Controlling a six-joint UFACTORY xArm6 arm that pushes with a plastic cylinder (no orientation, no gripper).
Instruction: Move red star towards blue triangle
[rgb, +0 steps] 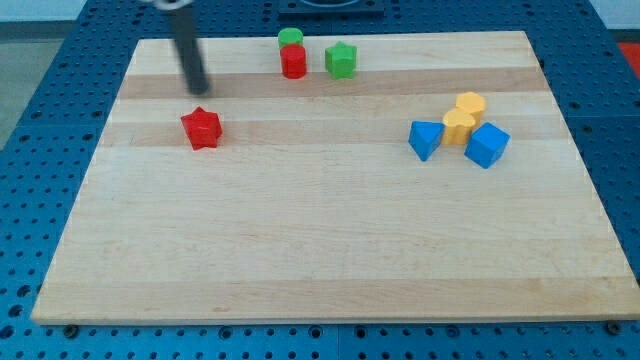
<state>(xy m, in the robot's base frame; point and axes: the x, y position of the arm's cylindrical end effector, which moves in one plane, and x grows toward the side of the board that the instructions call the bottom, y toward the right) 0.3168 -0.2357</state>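
Red star (202, 128) sits at your desk's (320, 260) left, well apart from the blue triangle (425, 139) at the right. My tip (198, 90) is moving just behind the star, apart from it. No fingers here; no writing shows.

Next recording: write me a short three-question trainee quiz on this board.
1. True or false: my tip touches the red star.
2. Which block lies nearest the blue triangle? A) green star B) yellow block C) red cylinder
3. Fill in: to reach the blue triangle, the red star must travel toward the view's ____.

Key: 1 false, it is just behind it, apart; 2 B; 3 right.
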